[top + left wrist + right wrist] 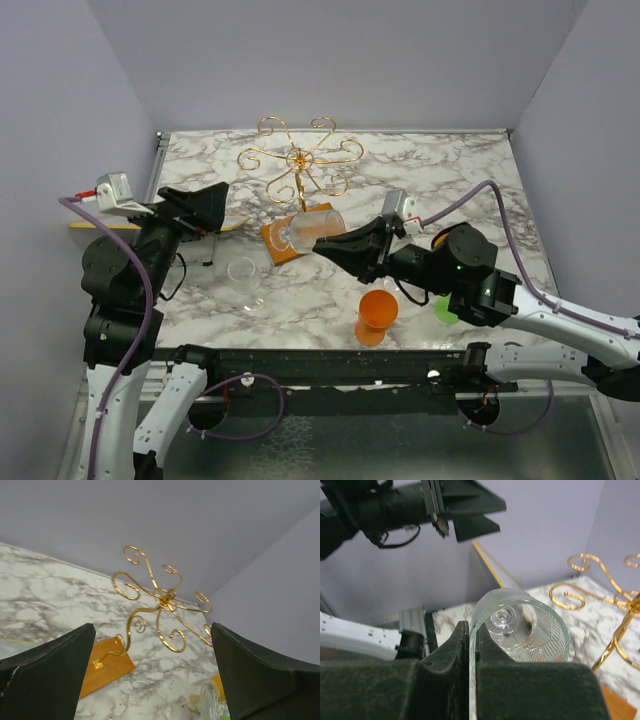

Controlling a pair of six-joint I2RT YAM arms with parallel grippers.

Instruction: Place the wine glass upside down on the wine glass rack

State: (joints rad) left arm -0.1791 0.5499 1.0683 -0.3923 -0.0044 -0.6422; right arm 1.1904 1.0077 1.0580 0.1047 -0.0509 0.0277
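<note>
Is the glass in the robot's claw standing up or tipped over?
Tipped on its side. The right wrist view looks straight into the open mouth of the glass, and the right gripper pinches its rim.

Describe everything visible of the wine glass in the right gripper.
The wine glass is clear, with a cut leaf-like pattern on its bowl and a thin rim. It is tipped on its side, mouth toward the right wrist camera, the stem's root showing through the bowl's bottom. The right gripper pinches its rim, one finger inside, one outside. From above it overlaps the rack's wooden base; contact there is unclear.
</note>
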